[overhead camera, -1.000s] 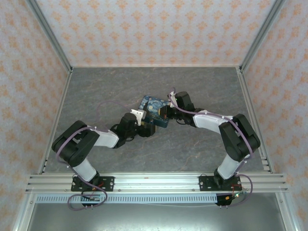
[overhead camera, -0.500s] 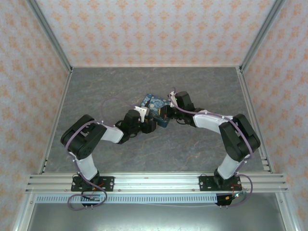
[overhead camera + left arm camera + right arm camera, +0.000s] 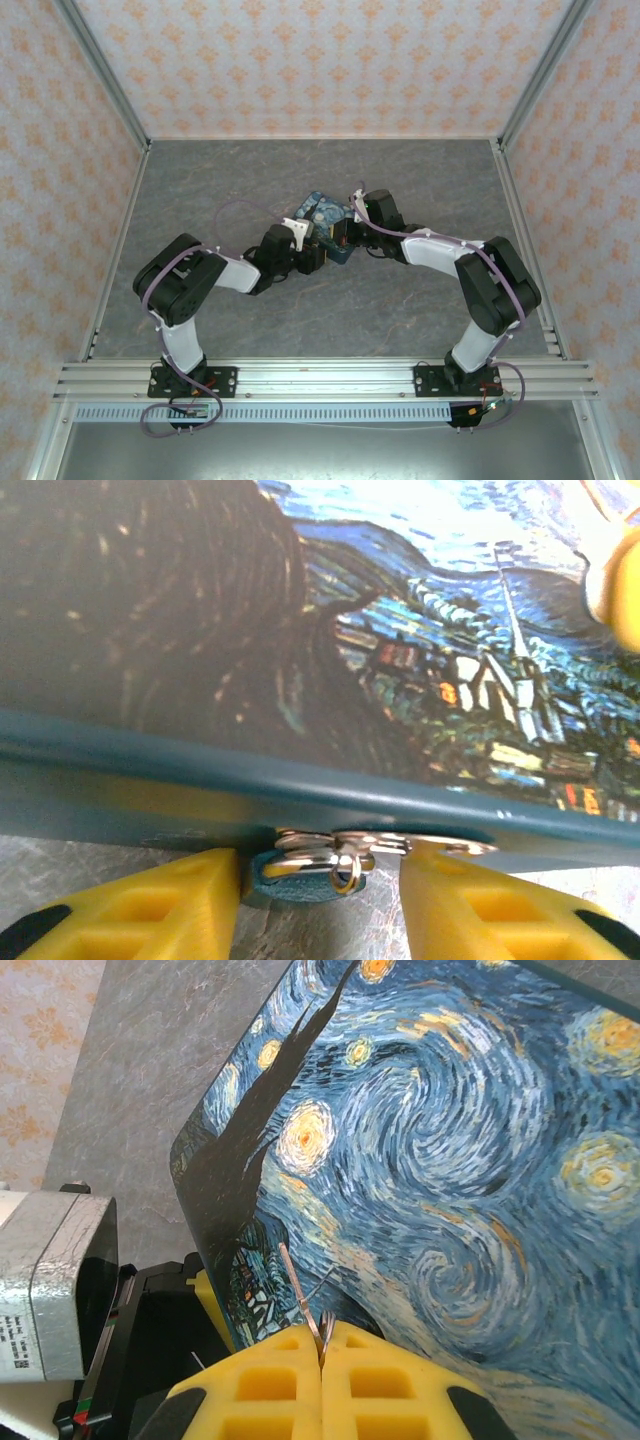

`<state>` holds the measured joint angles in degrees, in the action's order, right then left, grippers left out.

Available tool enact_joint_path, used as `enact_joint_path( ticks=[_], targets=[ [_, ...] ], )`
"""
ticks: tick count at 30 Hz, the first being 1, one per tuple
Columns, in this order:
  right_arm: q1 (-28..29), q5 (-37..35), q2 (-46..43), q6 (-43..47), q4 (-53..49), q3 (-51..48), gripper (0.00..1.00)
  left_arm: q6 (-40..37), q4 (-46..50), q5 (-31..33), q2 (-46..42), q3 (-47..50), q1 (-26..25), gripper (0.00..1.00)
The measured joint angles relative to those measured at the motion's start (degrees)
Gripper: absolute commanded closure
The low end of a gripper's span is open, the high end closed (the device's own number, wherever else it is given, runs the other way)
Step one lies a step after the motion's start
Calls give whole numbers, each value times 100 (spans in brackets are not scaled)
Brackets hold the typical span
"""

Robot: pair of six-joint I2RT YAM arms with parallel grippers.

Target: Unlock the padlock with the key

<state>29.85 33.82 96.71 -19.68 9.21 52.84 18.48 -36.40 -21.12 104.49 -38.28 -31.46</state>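
**Top view.** Over the last second the left arm (image 3: 215, 275) has swung in toward the middle of the table (image 3: 420, 320). Its wrist now sits against the near-left edge of the blue swirl-print box (image 3: 322, 210). The right arm (image 3: 440, 250) has kept its place at the box's right side. There are two arms and one box. The padlock and key are too small to pick out from up here.

**Left wrist view.** The left fingers (image 3: 150, 915) straddle the padlock (image 3: 300, 882), which hangs by its grey shackle from the metal hasp (image 3: 340, 842) on the box's front edge, just above the table. These fingers have been narrowing. One now sits at the teal body, touching or just short of it, while the other is still a gap away, so they are not yet clamped on it. This looks like a move to steady the lock for the key. There is one padlock between two yellow fingers.

**Right wrist view.** The right fingers (image 3: 270, 1380) are pressed together on the key (image 3: 300, 1295), whose thin blade pokes up in front of the box lid. The key has not yet been brought to the lock. There is one key.
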Motion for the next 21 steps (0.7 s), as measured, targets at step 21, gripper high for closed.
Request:
enact_joint_path(
  ticks=[21],
  targets=[
    [20, -61, -81, 9, -116, 7, 100, 232, 280, -52, -142, -68, -74, 73]
  ],
)
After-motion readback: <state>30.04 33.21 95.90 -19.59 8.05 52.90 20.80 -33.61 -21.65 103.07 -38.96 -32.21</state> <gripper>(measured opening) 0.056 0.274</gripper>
